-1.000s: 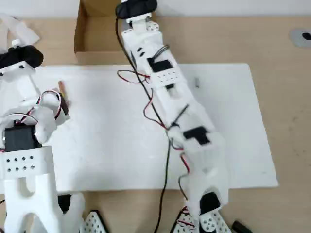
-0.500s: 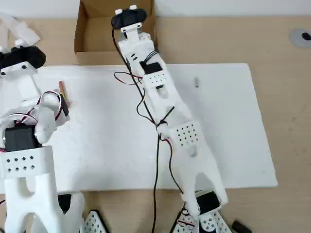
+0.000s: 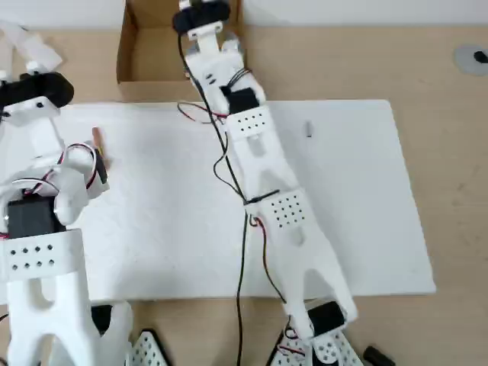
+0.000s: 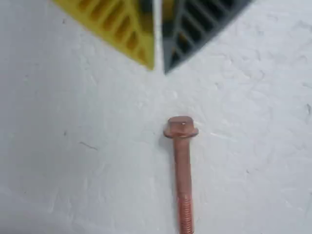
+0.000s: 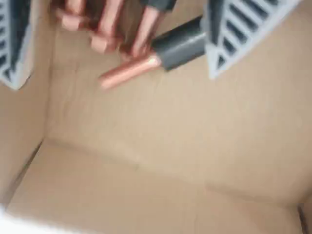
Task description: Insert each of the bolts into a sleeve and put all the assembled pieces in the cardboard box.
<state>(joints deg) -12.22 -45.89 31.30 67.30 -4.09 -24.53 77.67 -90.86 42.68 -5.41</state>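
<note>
Delivery to the cardboard box [image 3: 133,53] looks like the step in hand: the right arm [image 3: 259,160] is stretched across the white mat [image 3: 175,229] to the box at the upper left of the high view. In the right wrist view, the right jaws stand wide apart over the box floor [image 5: 146,161], gripping nothing. Below them lies an assembled piece, a black sleeve [image 5: 180,46] with a copper shank [image 5: 129,72] poking out. More copper bolts [image 5: 105,29] lie just beside it. One loose bolt [image 4: 181,170] lies flat on the mat at the left of the high view [image 3: 97,137], near the left arm [image 3: 38,229]. The left jaws are closed tip to tip, empty, near the bolt's head but not touching it. The task seems nearly done. The next move probably calls for those jaws to open and straddle the shank, and for a sleeve to be found. A small grey piece [image 3: 309,130] farther right on the mat might be one, but it is too small to tell.
</note>
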